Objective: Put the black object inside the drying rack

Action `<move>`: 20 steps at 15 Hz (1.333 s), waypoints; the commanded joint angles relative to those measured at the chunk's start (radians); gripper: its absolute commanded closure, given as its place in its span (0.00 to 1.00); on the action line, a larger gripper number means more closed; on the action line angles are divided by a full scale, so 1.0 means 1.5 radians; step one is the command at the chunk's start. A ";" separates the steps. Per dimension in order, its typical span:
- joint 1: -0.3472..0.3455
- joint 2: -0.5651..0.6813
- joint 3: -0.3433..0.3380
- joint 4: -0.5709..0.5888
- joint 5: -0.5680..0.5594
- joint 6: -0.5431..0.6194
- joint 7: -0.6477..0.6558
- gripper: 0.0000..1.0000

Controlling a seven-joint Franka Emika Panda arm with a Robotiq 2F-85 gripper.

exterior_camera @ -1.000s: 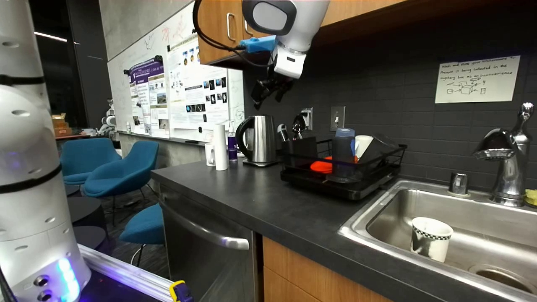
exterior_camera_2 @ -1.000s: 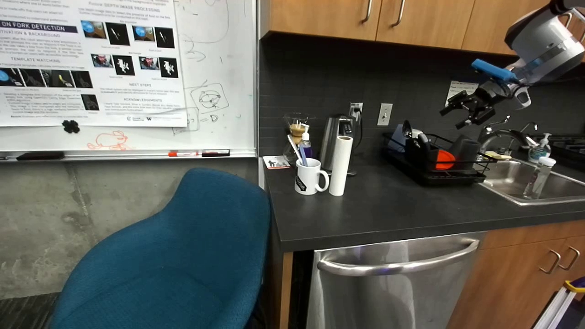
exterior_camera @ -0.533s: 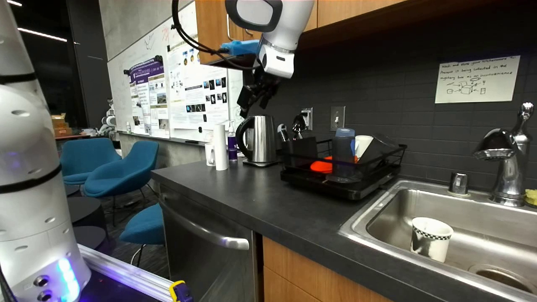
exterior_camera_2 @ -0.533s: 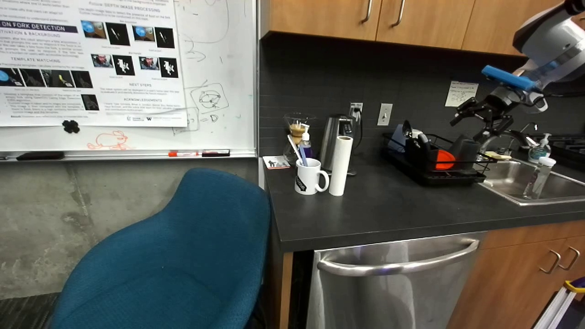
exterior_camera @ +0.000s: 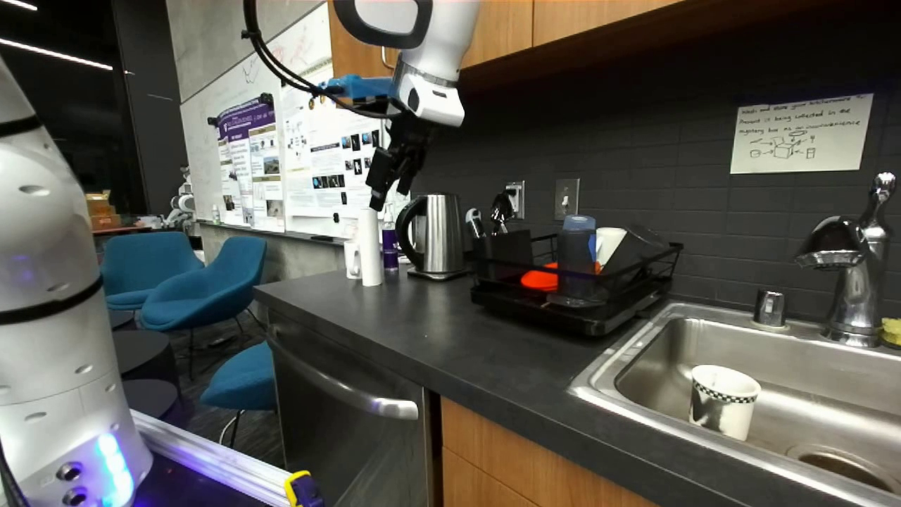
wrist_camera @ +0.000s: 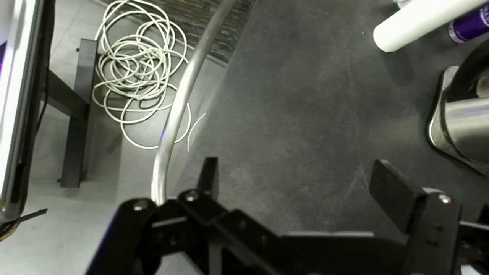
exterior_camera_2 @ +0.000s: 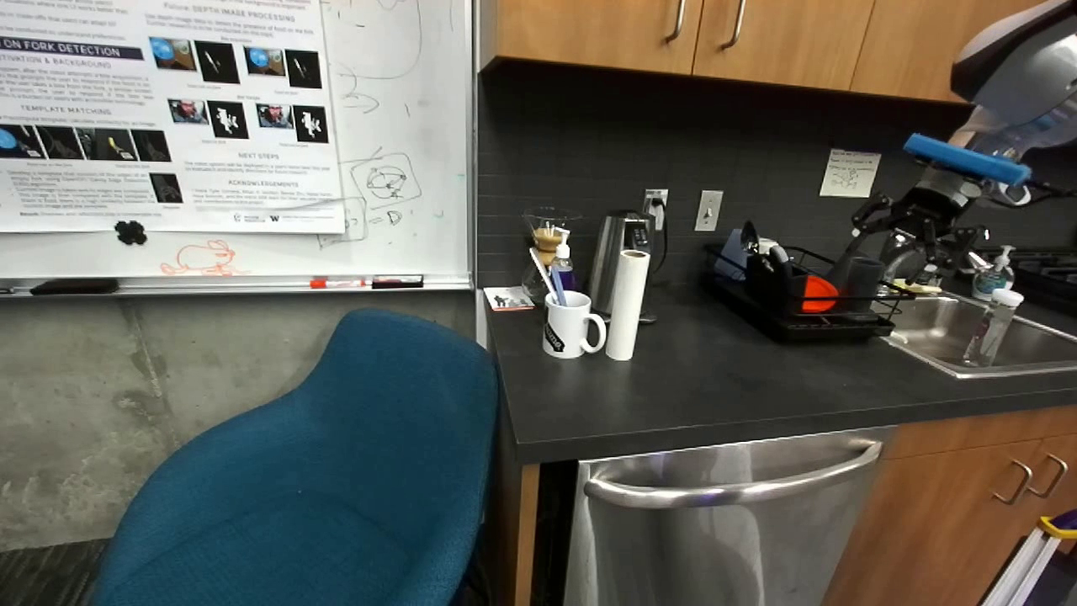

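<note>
My gripper [wrist_camera: 296, 173] is open and empty in the wrist view, with its two fingers wide apart above the dark countertop. In both exterior views the gripper [exterior_camera: 391, 196] [exterior_camera_2: 900, 240] hangs high in the air, pointing down. The black wire drying rack [exterior_camera: 595, 322] [exterior_camera_2: 808, 331] stands on the counter beside the sink. It holds an orange-red item [exterior_camera: 540, 277], an upright clear tumbler [exterior_camera: 577, 260] and a dark utensil holder [exterior_camera_2: 774, 286]. The rack is out of the wrist view. I cannot make out the small flat black object in any view; it is hidden or out of view.
A steel kettle [exterior_camera: 442, 236] [wrist_camera: 466, 118], a white cylinder [exterior_camera: 369, 248] [wrist_camera: 401, 30] and a white mug [exterior_camera_2: 568, 326] stand at the counter's end. The sink [exterior_camera: 676, 317] holds a cup [exterior_camera: 723, 401]. Wooden cabinets [exterior_camera_2: 782, 42] hang above. The dishwasher handle [wrist_camera: 179, 107] runs along the front edge.
The arm and gripper have moved left and slightly down in an exterior view, and right and slightly down in an exterior view. The gripper has turned a little. The objects have not moved.
</note>
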 commanded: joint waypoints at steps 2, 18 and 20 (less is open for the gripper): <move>-0.011 -0.083 0.034 -0.057 -0.093 0.003 -0.034 0.00; 0.004 -0.297 0.073 -0.149 -0.402 -0.110 -0.312 0.00; 0.008 -0.343 0.072 -0.171 -0.433 -0.121 -0.353 0.00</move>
